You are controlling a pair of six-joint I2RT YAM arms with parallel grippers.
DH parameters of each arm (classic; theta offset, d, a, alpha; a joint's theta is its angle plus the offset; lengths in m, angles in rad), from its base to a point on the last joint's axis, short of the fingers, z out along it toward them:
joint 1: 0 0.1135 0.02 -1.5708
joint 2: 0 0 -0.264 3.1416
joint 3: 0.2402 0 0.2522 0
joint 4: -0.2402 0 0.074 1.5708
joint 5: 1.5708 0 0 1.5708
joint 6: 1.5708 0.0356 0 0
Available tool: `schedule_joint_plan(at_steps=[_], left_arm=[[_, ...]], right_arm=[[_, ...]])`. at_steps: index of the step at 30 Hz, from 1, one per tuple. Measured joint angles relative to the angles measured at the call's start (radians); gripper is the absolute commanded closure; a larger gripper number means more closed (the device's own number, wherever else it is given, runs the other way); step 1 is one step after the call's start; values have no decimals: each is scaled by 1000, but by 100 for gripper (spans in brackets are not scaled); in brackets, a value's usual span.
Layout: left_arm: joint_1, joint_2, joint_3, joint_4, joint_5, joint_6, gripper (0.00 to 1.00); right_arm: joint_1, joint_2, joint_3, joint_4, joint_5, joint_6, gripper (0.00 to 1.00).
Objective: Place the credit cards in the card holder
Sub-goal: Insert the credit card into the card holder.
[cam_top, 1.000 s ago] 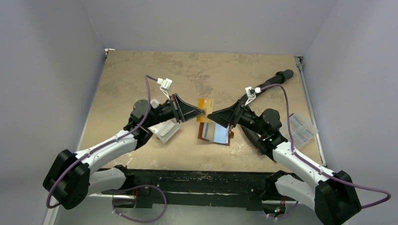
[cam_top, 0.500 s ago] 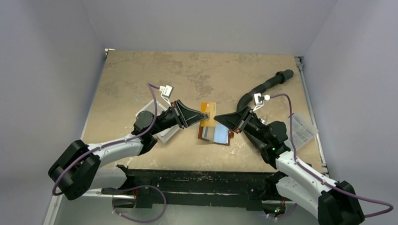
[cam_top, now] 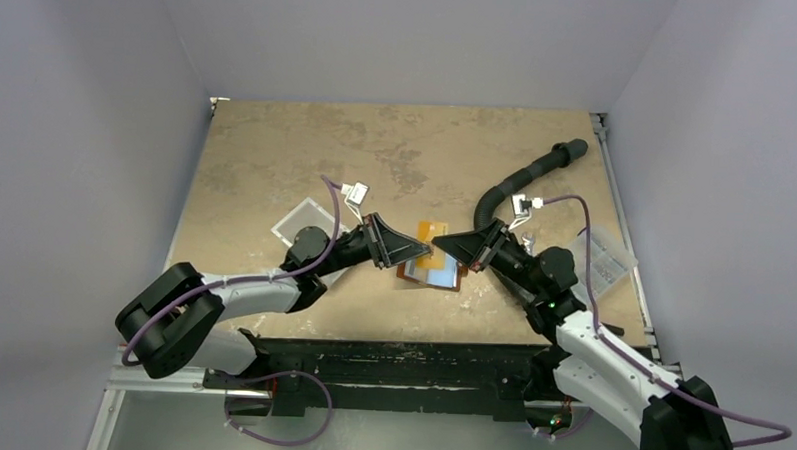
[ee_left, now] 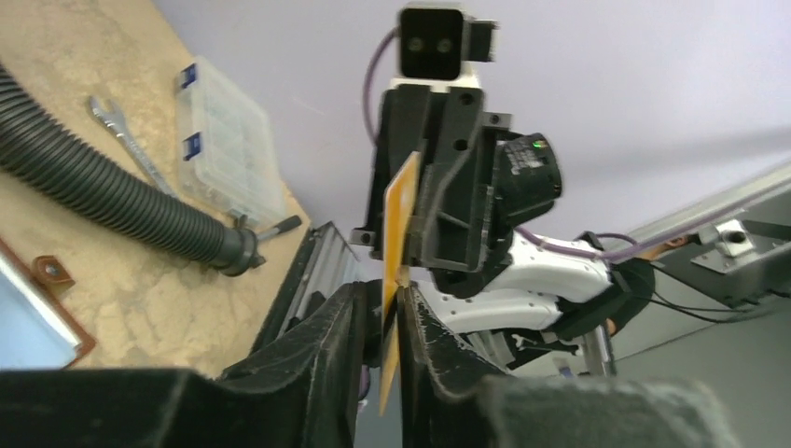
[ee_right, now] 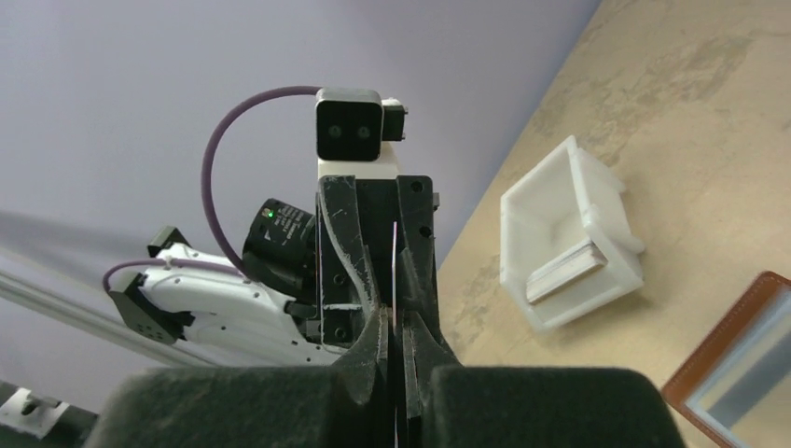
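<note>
An orange credit card [cam_top: 432,230] is held up on edge between my two grippers, above the open brown card holder [cam_top: 410,273]. A bluish card [cam_top: 439,277] lies in the holder. My right gripper [cam_top: 441,247] is shut on the orange card [ee_right: 395,271], whose thin edge runs between its fingers [ee_right: 395,322]. My left gripper [cam_top: 425,252] faces it from the left. In the left wrist view the card [ee_left: 401,210] stands between the left gripper [ee_left: 384,289] jaws, which are slightly apart, with a gap on the card's left side. A corner of the card holder [ee_left: 51,271] shows at lower left.
A white and clear plastic box [cam_top: 306,220] [ee_right: 569,238] sits left of the holder. A black corrugated hose [cam_top: 521,174] [ee_left: 93,177] curves in from the back right. A clear compartment case [cam_top: 606,254] [ee_left: 228,140] lies at the right edge, with a wrench [ee_left: 117,117] beside it.
The right gripper closed onto the orange card. The left jaws, shut on it before, have parted a little. Both arms shifted nearer and rightward, uncovering the plastic box.
</note>
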State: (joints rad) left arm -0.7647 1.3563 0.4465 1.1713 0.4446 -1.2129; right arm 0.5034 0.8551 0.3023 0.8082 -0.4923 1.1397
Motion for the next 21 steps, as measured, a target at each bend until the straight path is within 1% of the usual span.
schedule_joint_plan(at_steps=[1,3,6,8,11,13,16,19,21], left_arm=[[-1,0,3,-31,-3,11,66],[-2,-5,27,-143,-19,44,61],[-3,-17,105,-418,-72,130,55],[-3,-21,158,-586,-109,192,55],[-2,-7,213,-751,-126,269,59],[-3,34,248,-809,-119,301,62],[-8,122,281,-857,-109,338,67],[-15,194,296,-898,-107,367,72],[-17,238,317,-927,-108,389,77]], right_arm=[[0,-19,0,-37,10,-19,100],[-1,-54,2,-116,37,-67,100],[-1,-127,24,-348,140,-200,100],[-1,-156,53,-497,220,-293,100],[-1,-156,90,-643,303,-402,100],[-4,-121,106,-710,320,-461,100],[-6,-23,134,-760,304,-516,100],[-10,88,144,-772,253,-536,100],[-16,152,147,-774,203,-538,100]])
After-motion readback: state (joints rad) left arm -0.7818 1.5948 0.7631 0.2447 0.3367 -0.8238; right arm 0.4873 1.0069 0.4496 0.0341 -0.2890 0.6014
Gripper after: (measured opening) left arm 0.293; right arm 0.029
